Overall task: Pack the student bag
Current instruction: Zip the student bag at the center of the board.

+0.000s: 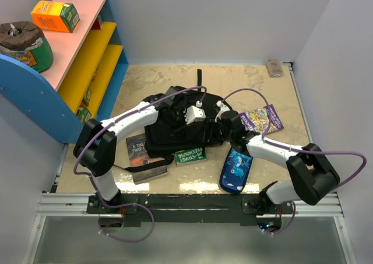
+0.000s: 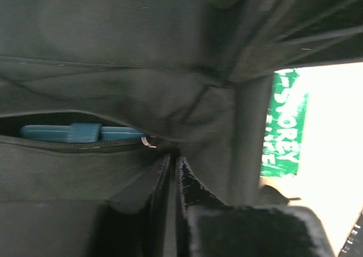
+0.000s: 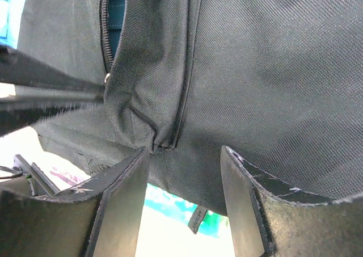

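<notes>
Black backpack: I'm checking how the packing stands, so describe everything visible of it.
The black backpack is floppy woven fabric with straps, lying slumped on the table. Its zip is part open, something blue showing inside. The left gripper is closed on a fold beside the zip; the right gripper straddles a seam, jaws open. A green book abuts its near edge.

Green book (image 1: 190, 155): white lettering "STOREY TREEHOUSE" (upside down in the top view; "STOREY" also legible in the left wrist view). Dark book (image 1: 138, 147): "A TAL… TWO C…", cut off. Other print illegible.
</notes>
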Robot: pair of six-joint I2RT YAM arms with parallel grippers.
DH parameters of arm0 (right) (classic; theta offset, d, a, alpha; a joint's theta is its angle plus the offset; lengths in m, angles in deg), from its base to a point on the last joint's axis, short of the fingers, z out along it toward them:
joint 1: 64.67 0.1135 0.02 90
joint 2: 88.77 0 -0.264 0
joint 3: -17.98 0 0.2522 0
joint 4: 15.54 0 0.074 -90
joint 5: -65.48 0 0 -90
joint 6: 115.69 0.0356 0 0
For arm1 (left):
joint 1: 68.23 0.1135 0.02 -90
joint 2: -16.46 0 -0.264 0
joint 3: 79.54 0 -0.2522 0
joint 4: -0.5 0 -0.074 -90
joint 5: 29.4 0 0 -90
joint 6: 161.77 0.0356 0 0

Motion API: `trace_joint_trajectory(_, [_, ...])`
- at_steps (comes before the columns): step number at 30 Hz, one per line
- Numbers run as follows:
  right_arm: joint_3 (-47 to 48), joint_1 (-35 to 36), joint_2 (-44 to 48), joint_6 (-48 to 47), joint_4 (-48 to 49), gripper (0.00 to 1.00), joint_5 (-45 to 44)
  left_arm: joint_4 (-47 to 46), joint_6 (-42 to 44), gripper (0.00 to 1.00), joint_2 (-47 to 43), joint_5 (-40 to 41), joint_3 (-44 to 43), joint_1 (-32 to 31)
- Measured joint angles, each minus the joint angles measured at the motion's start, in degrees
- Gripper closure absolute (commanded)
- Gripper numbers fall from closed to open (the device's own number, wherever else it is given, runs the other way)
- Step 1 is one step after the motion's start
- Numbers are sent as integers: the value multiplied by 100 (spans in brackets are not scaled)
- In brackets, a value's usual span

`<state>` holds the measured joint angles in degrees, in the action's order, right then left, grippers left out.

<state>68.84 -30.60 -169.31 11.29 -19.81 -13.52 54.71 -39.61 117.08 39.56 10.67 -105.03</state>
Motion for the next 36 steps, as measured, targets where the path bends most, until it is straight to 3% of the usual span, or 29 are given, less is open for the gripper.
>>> trace_joint_trajectory(4, [-70, 0, 0, 31, 70, 45, 0, -195, -55, 100, 24, 337, 26, 0])
trace_joint_trajectory(14, [-168, 0, 0, 68, 190, 47, -2, -251, -101, 100, 24, 446, 81, 0])
trace_joint_trajectory(18, [-179, 0, 2, 85, 199, 48, -2, -175, -55, 75, 24, 267, 94, 0])
trace_joint_trajectory(24, [-188, 0, 4, 98, 210, 49, -4, -221, -26, 65, 20, 223, 175, 0])
trace_joint_trajectory(27, [-190, 0, 9, 101, 210, 49, -4, -256, -57, 64, 20, 240, 190, 0])
trace_joint_trajectory(29, [-192, 0, 15, 98, 210, 50, -4, -289, -72, 66, 20, 251, 190, 0])
trace_joint_trajectory(32, [-199, 0, 48, 101, 210, 52, -9, -380, -136, 80, 20, 323, 214, 0])
trace_joint_trajectory(34, [-201, 0, 68, 101, 205, 54, -9, -490, -162, 96, 20, 380, 271, 0])
trace_joint_trajectory(36, [-205, 0, 79, 103, 208, 55, -9, -560, -195, 100, 20, 435, 308, 0])
